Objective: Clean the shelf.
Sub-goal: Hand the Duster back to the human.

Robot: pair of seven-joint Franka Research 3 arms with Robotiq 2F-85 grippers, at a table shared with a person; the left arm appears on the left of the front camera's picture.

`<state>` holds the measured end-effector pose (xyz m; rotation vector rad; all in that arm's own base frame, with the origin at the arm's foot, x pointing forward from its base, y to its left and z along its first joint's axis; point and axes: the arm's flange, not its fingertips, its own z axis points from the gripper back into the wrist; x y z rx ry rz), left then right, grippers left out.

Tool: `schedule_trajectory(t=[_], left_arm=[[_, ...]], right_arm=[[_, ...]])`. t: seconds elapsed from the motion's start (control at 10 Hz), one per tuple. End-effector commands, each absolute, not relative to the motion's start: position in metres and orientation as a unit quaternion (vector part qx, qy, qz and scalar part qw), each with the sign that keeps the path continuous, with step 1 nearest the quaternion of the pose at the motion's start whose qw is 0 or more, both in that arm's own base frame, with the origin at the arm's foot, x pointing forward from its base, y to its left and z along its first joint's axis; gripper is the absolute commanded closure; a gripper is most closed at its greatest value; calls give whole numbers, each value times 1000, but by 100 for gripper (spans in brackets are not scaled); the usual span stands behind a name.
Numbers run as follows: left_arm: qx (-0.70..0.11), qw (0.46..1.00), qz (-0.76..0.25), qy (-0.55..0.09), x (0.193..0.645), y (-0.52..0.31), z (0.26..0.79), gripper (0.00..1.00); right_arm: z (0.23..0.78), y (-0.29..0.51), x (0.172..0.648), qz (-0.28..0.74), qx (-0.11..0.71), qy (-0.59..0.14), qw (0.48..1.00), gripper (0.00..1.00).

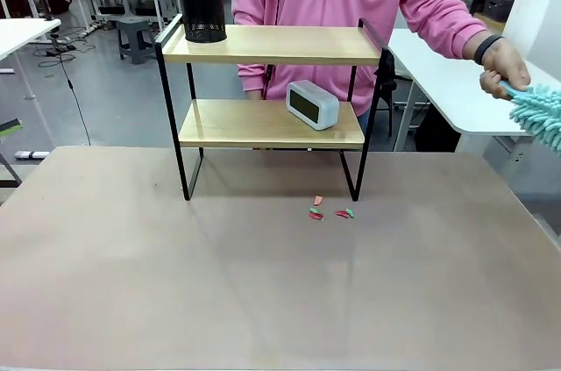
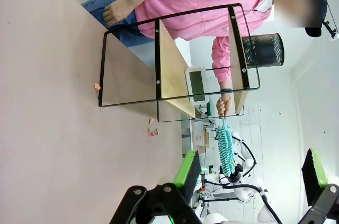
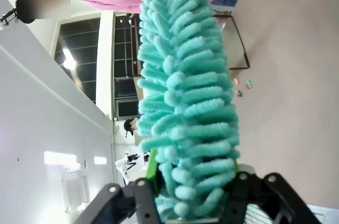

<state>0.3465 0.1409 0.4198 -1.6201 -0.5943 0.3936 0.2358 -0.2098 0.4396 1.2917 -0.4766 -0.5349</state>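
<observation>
Shelf stood near bench's far edge; we judged it light, stiff, graspable by frame. Left gripper open; right gripper spread around duster, held by person's hand.

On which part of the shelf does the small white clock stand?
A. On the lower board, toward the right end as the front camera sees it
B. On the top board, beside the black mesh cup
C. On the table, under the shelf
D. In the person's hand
A. The white clock stands on the lower board of the shelf, toward its right end in the front view; the black mesh cup stands alone on the top board.
</observation>
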Motion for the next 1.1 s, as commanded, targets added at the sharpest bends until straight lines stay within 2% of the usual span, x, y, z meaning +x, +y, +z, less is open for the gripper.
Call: schedule_trajectory(t=[0.0,0.2,0.4,0.5,0.7,1.0], left_arm=[[-710,633,164,-260,343,143,422,0],[-710,633,164,-260,343,143,422,0],[-710,633,164,-260,343,143,422,0],[-710,633,164,-260,343,143,422,0],[-710,633,164,-260,343,143,422,0],[-710,633,164,-260,343,143,422,0]], right_arm=[[432,-206,232,-249,578,-214,747,1],[435,-208,219,-234,605,-196,735,0],[443,-199,195,-207,642,-145,724,0],[441,-178,188,-192,626,-120,746,0],[441,-110,201,-144,625,-66,764,0],[439,-16,213,-101,648,-30,754,0]])
